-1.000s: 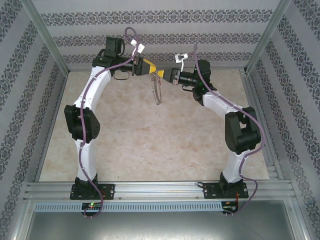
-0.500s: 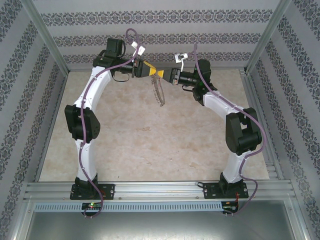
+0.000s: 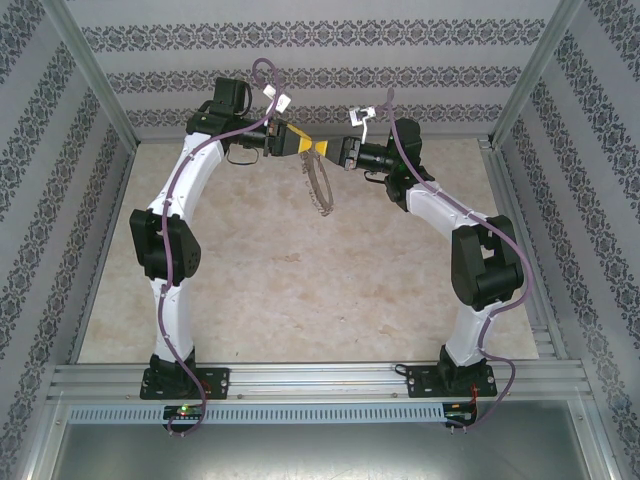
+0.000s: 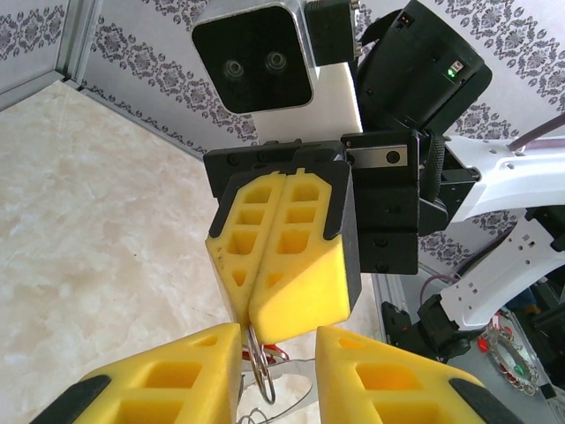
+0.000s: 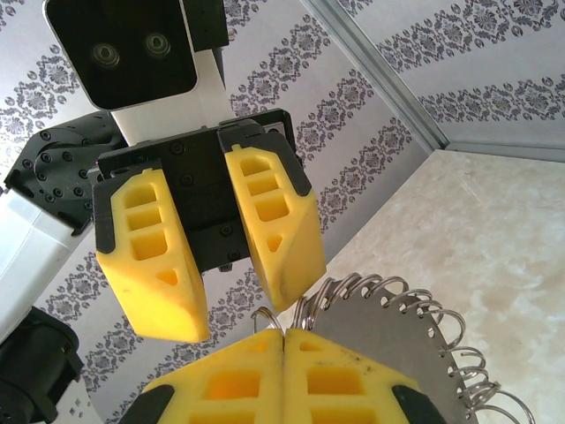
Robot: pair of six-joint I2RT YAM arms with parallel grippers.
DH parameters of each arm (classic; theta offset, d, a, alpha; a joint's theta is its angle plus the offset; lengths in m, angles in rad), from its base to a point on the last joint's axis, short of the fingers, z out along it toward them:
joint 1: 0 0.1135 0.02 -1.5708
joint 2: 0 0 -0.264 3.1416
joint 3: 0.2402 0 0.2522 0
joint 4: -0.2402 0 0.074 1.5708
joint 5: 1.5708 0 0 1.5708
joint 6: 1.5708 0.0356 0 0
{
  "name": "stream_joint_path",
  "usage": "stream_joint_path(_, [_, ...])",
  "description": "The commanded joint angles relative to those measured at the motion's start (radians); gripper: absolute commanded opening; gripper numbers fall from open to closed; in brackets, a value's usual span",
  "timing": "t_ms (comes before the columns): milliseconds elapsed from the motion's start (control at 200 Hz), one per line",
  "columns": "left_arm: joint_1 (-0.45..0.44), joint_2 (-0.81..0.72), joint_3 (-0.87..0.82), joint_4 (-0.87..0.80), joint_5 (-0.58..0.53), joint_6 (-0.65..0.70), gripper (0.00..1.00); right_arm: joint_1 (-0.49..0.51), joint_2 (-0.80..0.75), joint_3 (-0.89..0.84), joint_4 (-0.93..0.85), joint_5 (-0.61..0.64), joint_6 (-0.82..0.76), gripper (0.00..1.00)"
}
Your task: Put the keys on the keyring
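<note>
Key (image 4: pixel 275 354) barely visible: a red sliver behind the wire, blade hidden. Keyring (image 5: pixel 388 340) is cut off at the frame edge, its top clamped in the closed right tool (image 5: pixel 282 340). Left tool (image 5: pixel 238 309) has moved in closer; jaws apart, straddling the ring at the right tool's tip, above the desk (image 3: pixel 280 280).

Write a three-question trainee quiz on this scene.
1. True or false: the right claw is open.
2. Where is the keyring relative to the table? A) lying flat on it; B) hanging above it from the right claw; C) pinned against it under an arm.
3. Fill in: the ___ claw has its fingers apart.
Key: 1 false; 2 B; 3 left claw.
</note>
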Motion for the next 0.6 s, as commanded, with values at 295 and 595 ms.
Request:
stream_joint_path(295, [-0.012,0.016,0.019,-0.005,-0.012,0.006,0.29,0.004,-0.063,0.001,0.057,0.024,-0.014,0.00])
stream_joint_path(595, [-0.016,0.017,0.016,-0.009,0.000,0.007,0.24,0.006,-0.056,0.009,0.063,0.023,-0.006,0.00])
